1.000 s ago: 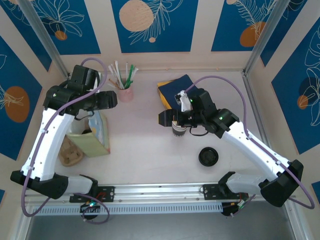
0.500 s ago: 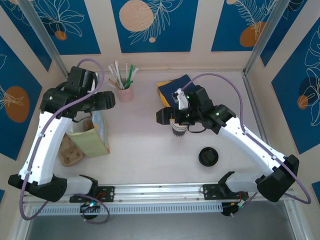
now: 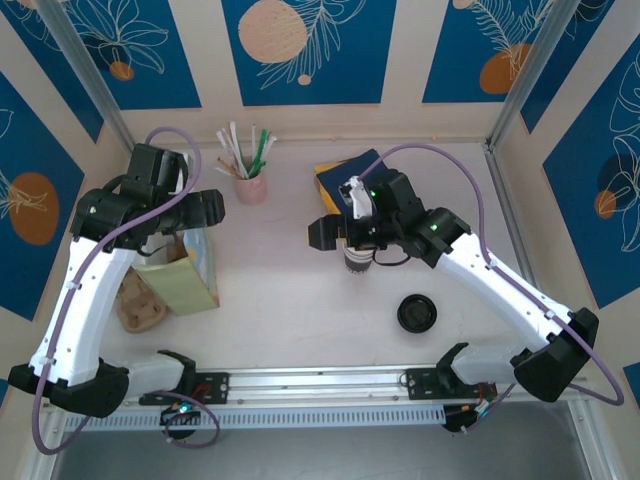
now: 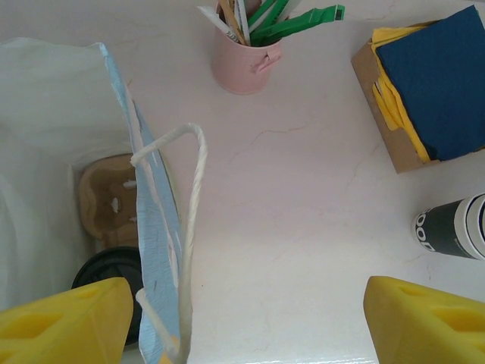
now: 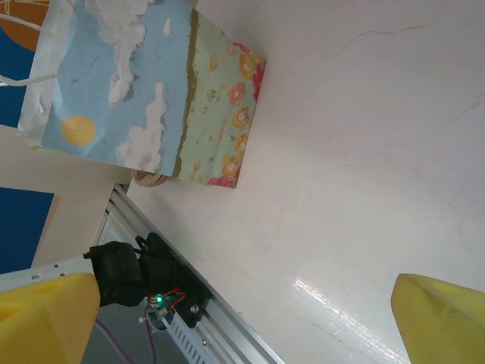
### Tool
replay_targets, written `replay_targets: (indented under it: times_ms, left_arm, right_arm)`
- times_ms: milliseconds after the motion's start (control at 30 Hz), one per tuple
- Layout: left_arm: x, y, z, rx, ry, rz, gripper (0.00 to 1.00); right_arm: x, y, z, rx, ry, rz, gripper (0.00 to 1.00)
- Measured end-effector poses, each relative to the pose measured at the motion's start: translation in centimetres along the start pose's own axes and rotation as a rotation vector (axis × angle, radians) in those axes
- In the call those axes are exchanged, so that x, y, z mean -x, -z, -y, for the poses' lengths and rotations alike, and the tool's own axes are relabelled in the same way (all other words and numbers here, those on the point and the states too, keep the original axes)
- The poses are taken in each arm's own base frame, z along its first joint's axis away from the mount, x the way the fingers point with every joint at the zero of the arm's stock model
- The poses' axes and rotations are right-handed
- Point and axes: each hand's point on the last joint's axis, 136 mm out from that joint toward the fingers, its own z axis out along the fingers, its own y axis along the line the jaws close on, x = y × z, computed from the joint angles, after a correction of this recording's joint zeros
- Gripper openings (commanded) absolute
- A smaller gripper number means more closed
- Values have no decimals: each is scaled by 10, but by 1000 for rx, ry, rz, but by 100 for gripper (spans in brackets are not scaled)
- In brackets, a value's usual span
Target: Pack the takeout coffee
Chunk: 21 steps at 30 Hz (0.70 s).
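Both end effectors stand released, the right end effector (image 5: 244, 315) empty over the counter (image 5: 341, 114), the left end effector (image 4: 246, 318) above the paper bag (image 4: 45, 98) where the takeout coffee (image 4: 106, 277) sits inside, so packing looks done; next, lift clear of the handle (image 4: 198, 174).

paper bag (image 5: 144, 98): blue sky, white clouds, orange sun, pale green strip with red and orange flowers
takeout coffee (image 4: 110, 273): black lid
cup carrier (image 4: 106, 197): brown
stirrer pot (image 4: 244, 64): pink
napkins (image 4: 436, 83): navy over yellow
striped cup (image 4: 455, 227): black with white bands
loose lid (image 3: 416, 313): black
wall panels (image 3: 300, 50): blue, orange discs, white leaf outlines
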Motion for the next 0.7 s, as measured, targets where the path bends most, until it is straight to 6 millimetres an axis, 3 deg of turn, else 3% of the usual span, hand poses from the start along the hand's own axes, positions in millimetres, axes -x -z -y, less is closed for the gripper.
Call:
replay_targets:
  times_ms: [700]
  left_arm:
    - [-4,-4,-12,67,-5,-11,83]
  right_arm:
    - [-4,0,-2,-10,8,0,99]
